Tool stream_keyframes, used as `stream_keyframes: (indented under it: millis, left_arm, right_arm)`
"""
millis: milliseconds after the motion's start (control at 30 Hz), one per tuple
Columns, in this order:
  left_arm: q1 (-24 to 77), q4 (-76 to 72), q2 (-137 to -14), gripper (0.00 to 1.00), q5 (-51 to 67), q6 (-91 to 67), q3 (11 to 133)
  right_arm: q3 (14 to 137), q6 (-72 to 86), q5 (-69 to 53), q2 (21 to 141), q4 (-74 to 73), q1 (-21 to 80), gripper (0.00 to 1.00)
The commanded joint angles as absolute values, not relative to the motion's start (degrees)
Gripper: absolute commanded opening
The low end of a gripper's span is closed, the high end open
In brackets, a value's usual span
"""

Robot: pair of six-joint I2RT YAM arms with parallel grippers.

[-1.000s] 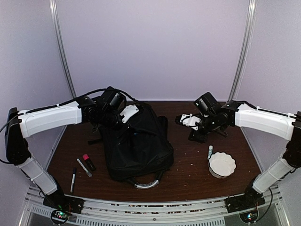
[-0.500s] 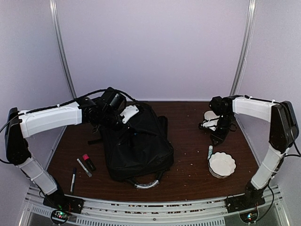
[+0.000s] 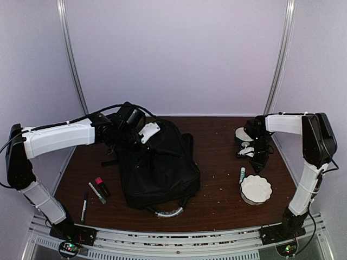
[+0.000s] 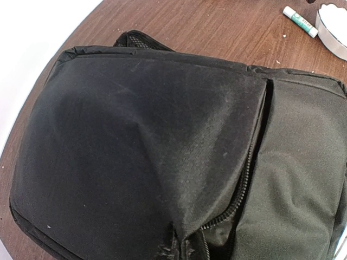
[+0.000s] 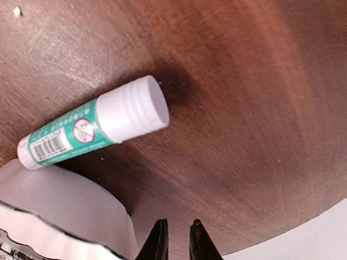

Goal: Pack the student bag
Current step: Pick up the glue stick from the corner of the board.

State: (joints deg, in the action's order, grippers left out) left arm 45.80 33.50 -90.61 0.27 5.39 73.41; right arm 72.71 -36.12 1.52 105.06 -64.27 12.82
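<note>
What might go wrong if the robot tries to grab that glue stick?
The right gripper has its jaws almost together, too narrow to fit round the glue stick, so it may push it. The stick is round and lying down, so it may roll. The white bowl sits close beside it and might get knocked.

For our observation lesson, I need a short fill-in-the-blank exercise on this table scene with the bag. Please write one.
1. The student bag is ___ in colour.
2. The glue stick lies beside a scalloped bowl that is ___ in colour.
3. In the top view, the red-capped marker lies on the table to the ___ of the student bag.

Missing words: black; white; left
</note>
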Motion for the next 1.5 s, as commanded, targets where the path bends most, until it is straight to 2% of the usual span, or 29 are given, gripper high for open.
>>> stream_keyframes:
  millis: [0, 200, 567, 1300, 1367, 1467]
  left_arm:
    - [45.84, 28.81, -88.62, 0.0, 1.24, 4.85, 73.3]
    - [45.87, 28.54, -87.4, 0.0, 1.24, 4.22, 72.01]
    - [45.82, 28.4, -88.09, 0.0, 1.61, 4.13, 72.25]
    - [45.84, 28.48, -88.07, 0.0, 2.2, 4.19, 72.55]
    - [45.79, 28.45, -88.06, 0.0, 2.11, 4.34, 72.51]
    - [45.84, 28.39, -88.09, 0.0, 1.95, 4.63, 72.35]
  right_arm:
    - [73.24, -38.5, 0.81, 108.43, -66.08, 12.45, 0.15]
    - [74.46, -38.59, -1.1, 111.96, -64.87, 12.5, 0.15]
    - [83.9, -37.33, -9.63, 117.02, -69.38, 15.64, 0.15]
    - [88.0, -31.49, -10.22, 117.91, -68.95, 23.29, 0.21]
    - [88.19, -28.56, -10.16, 116.95, -68.35, 23.29, 0.24]
    - [88.28, -23.32, -13.81, 114.61, -67.21, 23.29, 0.39]
